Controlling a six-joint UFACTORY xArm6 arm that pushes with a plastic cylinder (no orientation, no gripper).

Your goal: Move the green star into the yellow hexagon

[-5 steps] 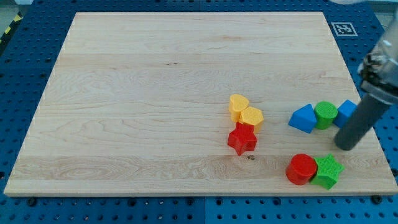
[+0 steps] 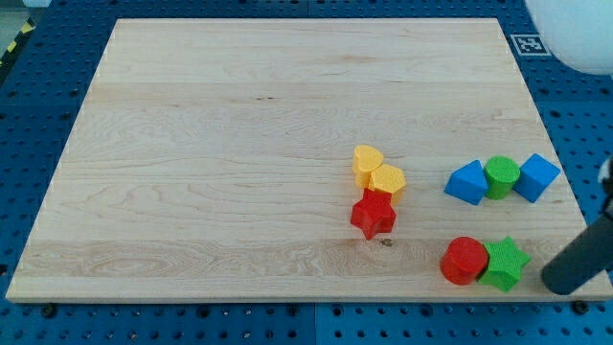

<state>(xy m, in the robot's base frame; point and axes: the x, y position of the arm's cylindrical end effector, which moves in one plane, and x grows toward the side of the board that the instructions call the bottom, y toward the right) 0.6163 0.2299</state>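
- yellow hexagon [image 2: 388, 179] mid surface [image 2: 211, 153], touching red star [image 2: 373, 213]
- green star [image 2: 504, 264] at the view's bottom right, against red cylinder [image 2: 465, 260]
- my tip [image 2: 558, 285] just right of green star
- end effector: plain rod, holding nothing

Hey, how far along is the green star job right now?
Nothing is delivered yet: the green star sits against the red cylinder, well apart from the yellow hexagon. In hand: my tip sits at the star's right. Left: the whole push toward the hexagon.
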